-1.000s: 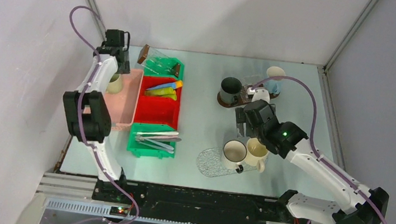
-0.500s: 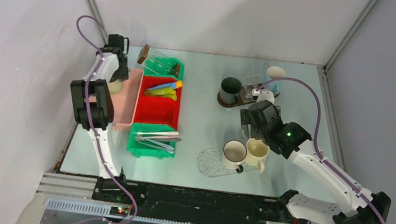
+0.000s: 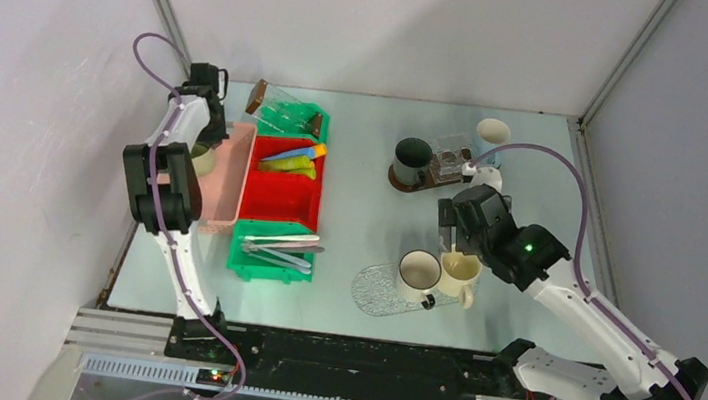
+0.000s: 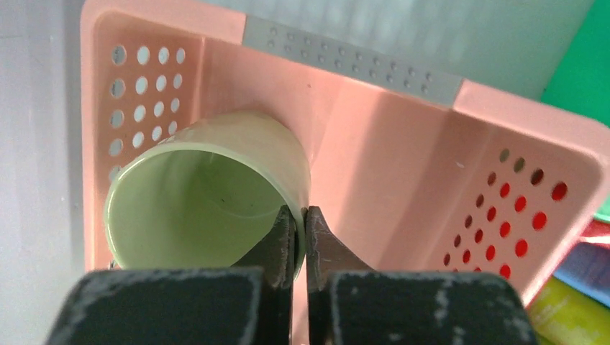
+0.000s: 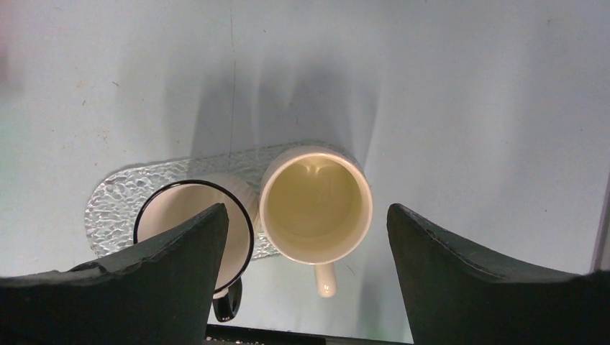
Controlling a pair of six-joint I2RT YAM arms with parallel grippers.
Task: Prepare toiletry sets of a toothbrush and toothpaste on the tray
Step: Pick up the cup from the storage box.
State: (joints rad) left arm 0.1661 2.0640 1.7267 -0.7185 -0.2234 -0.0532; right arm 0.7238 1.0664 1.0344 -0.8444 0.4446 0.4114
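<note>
In the left wrist view my left gripper (image 4: 301,215) is shut on the right side of the rim of a pale green-cream mug (image 4: 208,194). That mug lies tilted in the back corner of the pink basket (image 4: 403,165). One finger is inside the mug and the other outside. From above, the left gripper (image 3: 203,143) is at the basket's far end. My right gripper (image 5: 306,208) hangs open above a cream mug (image 5: 315,205), beside a black-rimmed white mug (image 5: 180,208) on the glass tray (image 5: 122,201). Toothpaste tubes (image 3: 294,160) lie in the red bin. Toothbrushes (image 3: 276,247) lie in the near green bin.
A dark mug (image 3: 413,156) on a dark tray and a pale blue mug (image 3: 491,133) stand at the back right. A clear box (image 3: 280,106) sits behind the red bin. The left wall runs close beside the pink basket (image 3: 226,185).
My left gripper has closed on the mug's rim in the basket. The right gripper has shifted nearer and to the right, over the cream mug.
</note>
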